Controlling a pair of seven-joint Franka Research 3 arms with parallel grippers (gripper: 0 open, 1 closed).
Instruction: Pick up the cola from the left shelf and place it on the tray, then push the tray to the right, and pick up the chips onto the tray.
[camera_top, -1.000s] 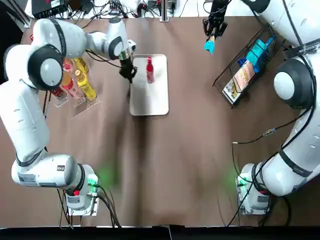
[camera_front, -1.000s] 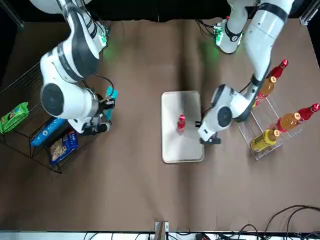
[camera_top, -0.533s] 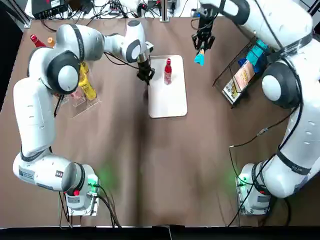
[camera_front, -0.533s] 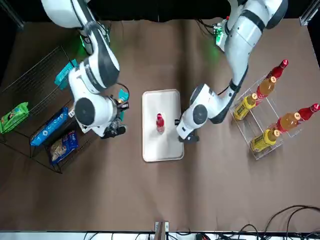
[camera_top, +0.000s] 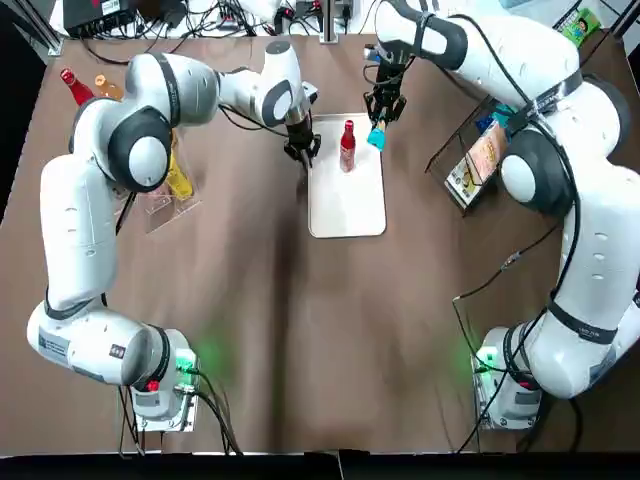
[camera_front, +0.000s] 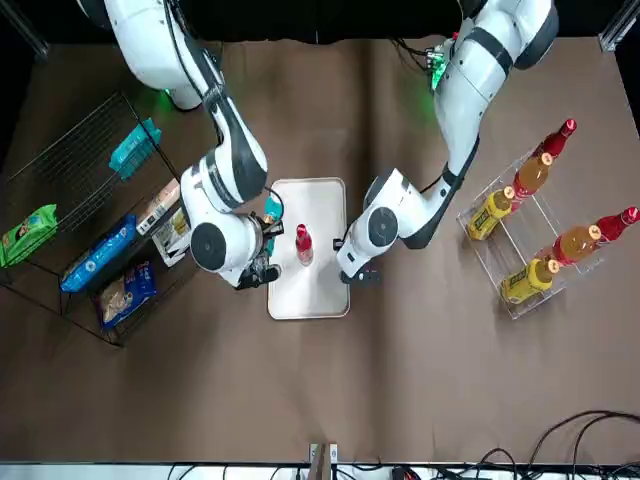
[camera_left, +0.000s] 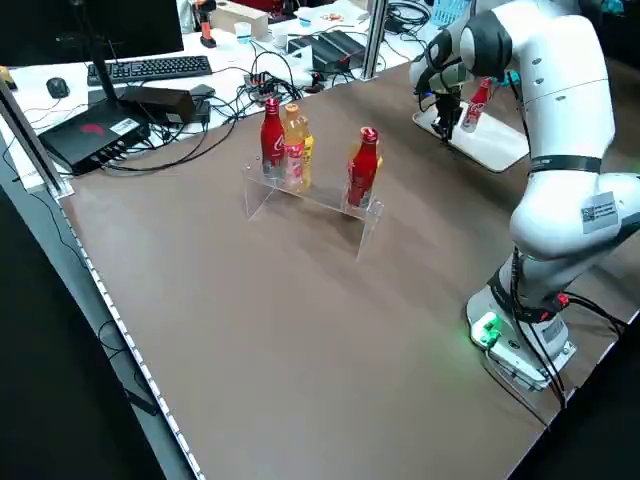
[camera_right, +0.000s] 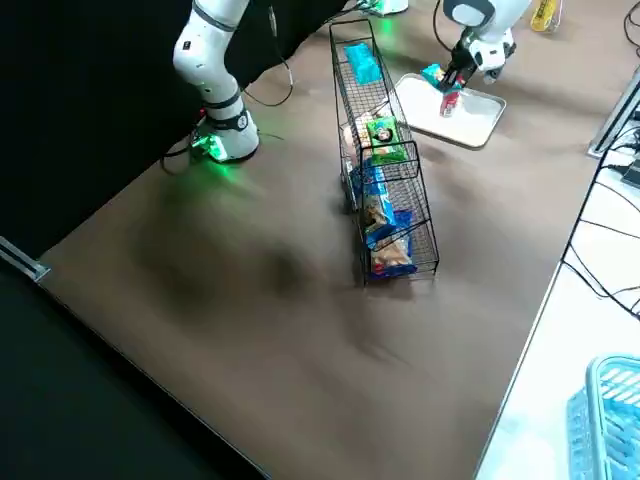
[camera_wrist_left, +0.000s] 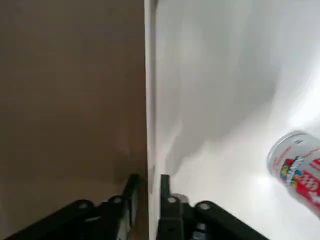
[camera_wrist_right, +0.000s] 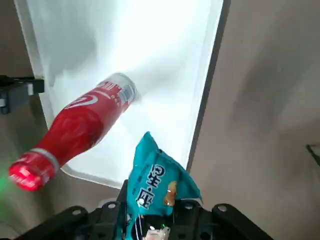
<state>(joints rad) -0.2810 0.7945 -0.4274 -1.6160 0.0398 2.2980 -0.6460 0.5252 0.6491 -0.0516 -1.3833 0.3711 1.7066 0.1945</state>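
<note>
Above the tray (camera_wrist_right: 100, 40), the right pincer (camera_wrist_right: 154, 205) partly hides the chips (camera_wrist_right: 159, 180).

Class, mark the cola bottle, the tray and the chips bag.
cola bottle (camera_top: 346, 152): top view, on its red body.
tray (camera_top: 348, 205): top view, on its bare near half.
chips bag (camera_wrist_right: 159, 181): right wrist view, on its teal front.

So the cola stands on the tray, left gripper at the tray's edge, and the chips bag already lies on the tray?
No: the chips bag is not lying on the tray; the right gripper holds it up beside the cola, per the right wrist view. The rest is right.
</note>
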